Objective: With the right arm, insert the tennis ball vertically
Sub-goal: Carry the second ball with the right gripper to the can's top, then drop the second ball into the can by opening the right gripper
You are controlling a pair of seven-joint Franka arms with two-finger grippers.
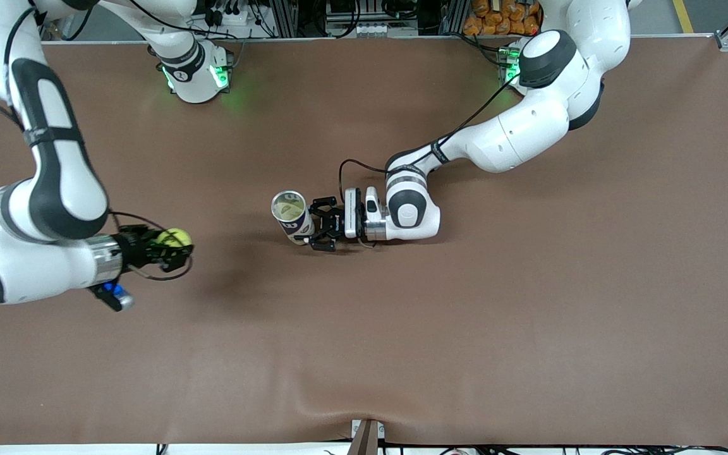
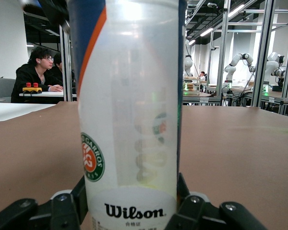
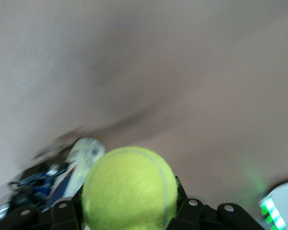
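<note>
Tennis ball [image 1: 174,238], yellow-green and fuzzy, sits clamped between the fingers of the right gripper [image 1: 171,248], which is up in the air over the brown table [image 1: 528,303] toward the right arm's end. In the right wrist view the ball [image 3: 129,187] fills the gap between the black finger pads [image 3: 62,213], which press on both its sides. The right arm [image 1: 42,189] reaches in from its base at the top of the front view, and bends down and across so that its hand points toward the table's middle. Near the middle stands a clear ball can [image 1: 292,218], upright with its open mouth up, a white label band low on its wall; the left wrist view shows the can [image 2: 132,115] with an orange and blue stripe and a round red and green badge. The left gripper [image 1: 318,225] is closed about the can's lower part from the side toward the left arm's end, its jaws partway in and seeming to touch the wall on both sides. Whether anything lies inside the can is hard to tell from these views.
</note>
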